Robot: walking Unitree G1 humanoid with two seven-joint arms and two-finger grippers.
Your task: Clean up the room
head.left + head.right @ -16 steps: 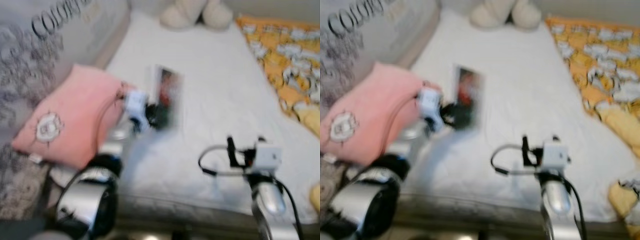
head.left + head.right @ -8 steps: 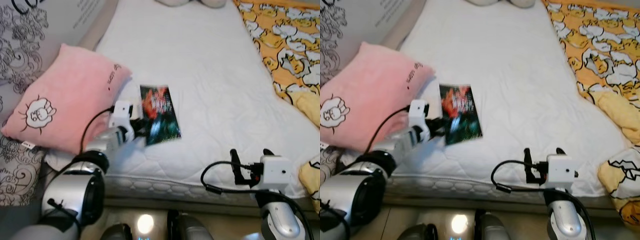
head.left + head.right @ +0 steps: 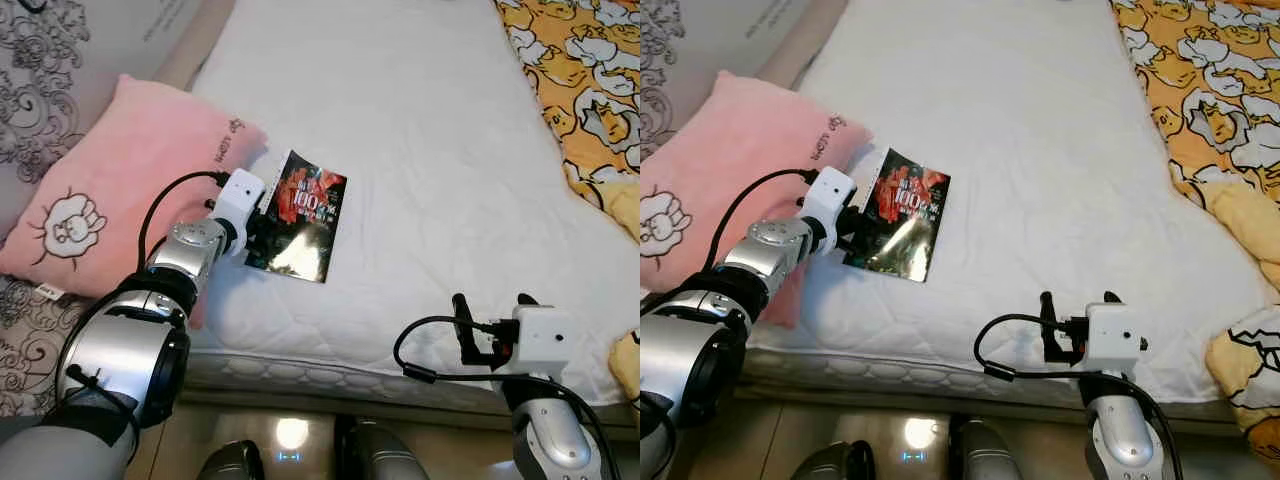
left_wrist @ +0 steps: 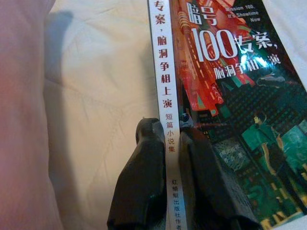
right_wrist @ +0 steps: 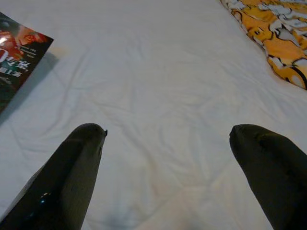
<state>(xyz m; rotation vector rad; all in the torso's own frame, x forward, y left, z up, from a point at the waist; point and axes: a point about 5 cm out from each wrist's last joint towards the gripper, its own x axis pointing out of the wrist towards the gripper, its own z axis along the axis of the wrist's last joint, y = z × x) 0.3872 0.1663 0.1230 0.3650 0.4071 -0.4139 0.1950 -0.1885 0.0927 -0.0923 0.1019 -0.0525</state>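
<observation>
The left gripper is clenched on the spine of the book, lowering it onto the white bed beside the pink pillow; the right gripper hovers released over the sheet

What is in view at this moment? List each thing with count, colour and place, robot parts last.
book: 1, dark cover with red and white print, on the white sheet beside the pillow, spine pinched by the left gripper
pillow: 1, pink with a cartoon sheep, at the bed's left edge
mattress sheet: 1, white, quilted
blanket: 1, orange with a white and yellow duck print, along the bed's right side
left gripper: 1, black fingers, shut on the book's spine
right gripper: 1, black fingers, open above the sheet near the bed's front edge
</observation>
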